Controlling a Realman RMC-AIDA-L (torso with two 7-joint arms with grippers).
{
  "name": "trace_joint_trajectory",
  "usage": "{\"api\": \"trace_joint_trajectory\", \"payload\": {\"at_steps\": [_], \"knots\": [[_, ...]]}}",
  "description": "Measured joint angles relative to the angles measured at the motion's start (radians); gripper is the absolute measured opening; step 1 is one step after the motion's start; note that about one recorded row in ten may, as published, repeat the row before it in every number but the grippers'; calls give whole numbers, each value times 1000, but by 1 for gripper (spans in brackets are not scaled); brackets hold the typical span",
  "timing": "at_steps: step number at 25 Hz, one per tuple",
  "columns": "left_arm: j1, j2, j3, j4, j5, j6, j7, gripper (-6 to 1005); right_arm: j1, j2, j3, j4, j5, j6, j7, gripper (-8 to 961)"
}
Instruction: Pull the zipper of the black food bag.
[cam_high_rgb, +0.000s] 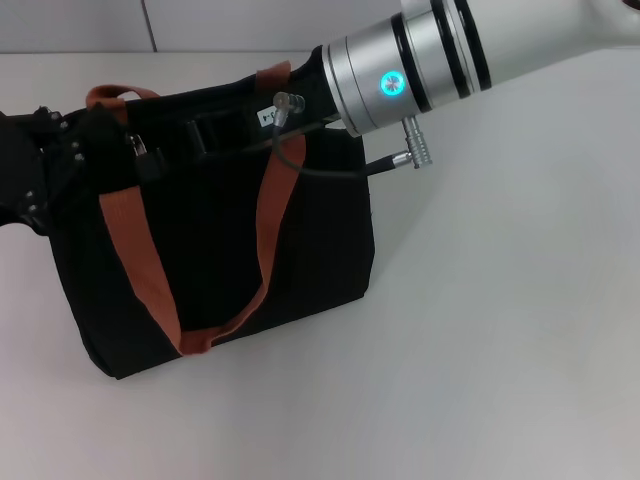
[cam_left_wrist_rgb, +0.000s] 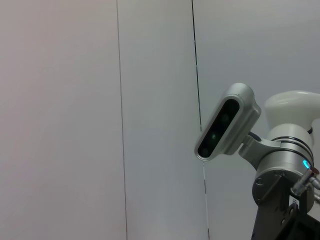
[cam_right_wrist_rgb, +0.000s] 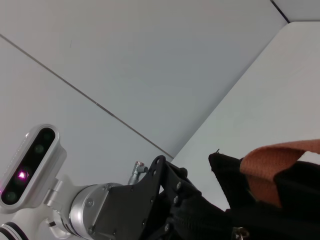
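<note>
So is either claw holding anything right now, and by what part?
The left claw is pressed into the left end of the black food bag, by the zipper; an actual grip cannot be told. The right claw is at the bag's top; its grip is hidden.

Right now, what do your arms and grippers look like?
My right arm is white, ending in a silver cuff with black rings, a glowing teal light and a black cable. My left gripper is black with small screws. A silver camera sits on the right wrist.
</note>
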Motion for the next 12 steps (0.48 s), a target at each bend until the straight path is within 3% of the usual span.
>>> {"api": "trace_joint_trajectory", "payload": {"at_steps": [3, 12], "knots": [[2, 0, 0, 0, 0, 0, 0, 95, -6, 0, 0, -14, -2, 0, 0, 0], [5, 1, 0, 0, 1, 4, 0, 98, -7, -1, 0, -22, -6, 1, 0, 0]]}}
